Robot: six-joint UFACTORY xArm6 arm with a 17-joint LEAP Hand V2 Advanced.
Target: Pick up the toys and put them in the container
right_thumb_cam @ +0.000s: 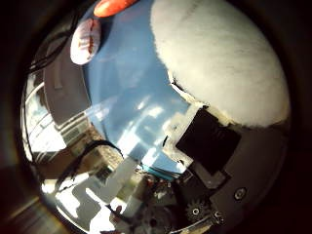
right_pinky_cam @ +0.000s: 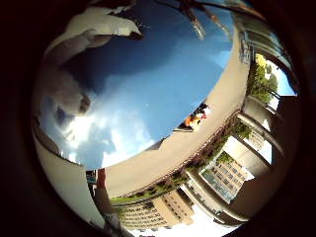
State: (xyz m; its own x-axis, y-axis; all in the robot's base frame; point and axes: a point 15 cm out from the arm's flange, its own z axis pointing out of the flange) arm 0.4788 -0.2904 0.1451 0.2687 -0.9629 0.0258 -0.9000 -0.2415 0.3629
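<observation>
Toys lie spread over a glossy blue table; a small orange and white thing sits beyond the table's far edge in the little-finger view, well apart from the hand; in the thumb view a white toy with red markings and an orange-red toy lie on the same blue surface close to each other, also apart from the hand. The hand shows as white padded and black geared parts; a large white fingertip fills much of the thumb view and white fingers reach in over the table in the other view; nothing appears between them, though whether they are straight or curled I cannot tell. No container is clearly visible in either view, so I cannot say whether any toy is already inside. Judging from this, at least two toys remain to be picked up; the hand appears to carry none, and most of the task seems left to do.
</observation>
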